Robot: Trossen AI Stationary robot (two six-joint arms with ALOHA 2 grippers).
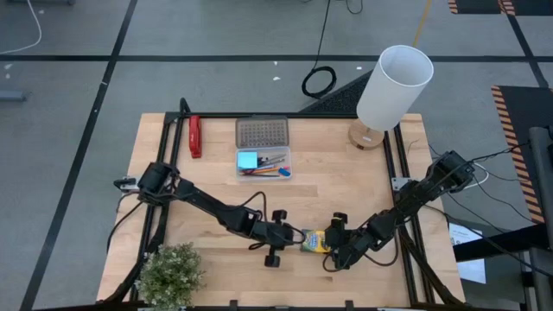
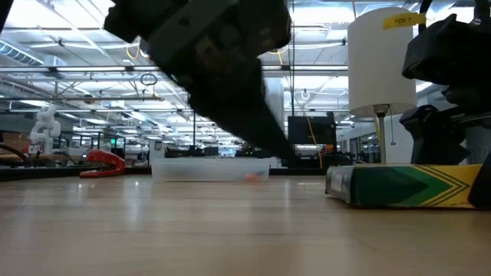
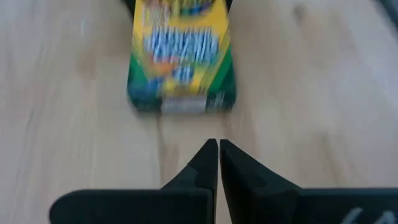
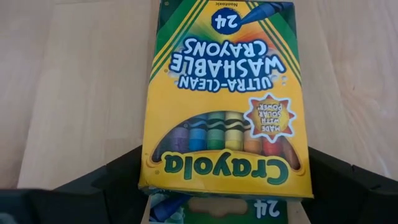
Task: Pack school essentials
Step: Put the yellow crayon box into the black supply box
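The green-yellow crayon box (image 1: 314,240) lies flat on the table near the front edge, between my two grippers. My right gripper (image 1: 335,242) is at its right end and shut on it. In the right wrist view the box (image 4: 224,93) fills the space between the two fingers. My left gripper (image 3: 218,149) is shut, and a strip of bare wood separates it from the box's left end (image 3: 180,106). Farther back a clear case (image 1: 263,160) holds a blue note pad (image 1: 248,160), pencils and red-handled scissors. My right gripper has the crayon box between its two fingers, one on each long side (image 4: 148,163), at the end with the opened flap. The fingers come in low from the table's right and lie along the box. The box (image 2: 406,186) rests flat on the table.
A long red stapler-like object (image 1: 195,136) lies at the far left. A lamp with a white shade (image 1: 393,86) stands at the far right. A small green plant (image 1: 170,275) stands at the near left corner. Bare wood lies between the case and the grippers.
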